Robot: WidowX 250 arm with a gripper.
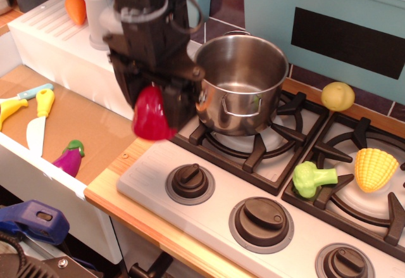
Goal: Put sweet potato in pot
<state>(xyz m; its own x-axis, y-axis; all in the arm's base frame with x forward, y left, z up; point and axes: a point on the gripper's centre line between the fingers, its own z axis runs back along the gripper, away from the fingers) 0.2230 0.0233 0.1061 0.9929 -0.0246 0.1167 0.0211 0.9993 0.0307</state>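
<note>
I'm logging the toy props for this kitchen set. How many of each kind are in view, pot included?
Toy food: 6: sweet potato, eggplant, carrot, broccoli, corn, yellow-green round toy
Toy utensils with yellow handles: 2: knife, another only partly in frame
Pot: 1
Total: 9

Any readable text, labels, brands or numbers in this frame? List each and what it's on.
None readable.
Stove knobs: raised marks only, no numerals visible.
Pot: no brand mark visible.
Sweet potato, held by the end effector: plain red, motion-blurred.
</note>
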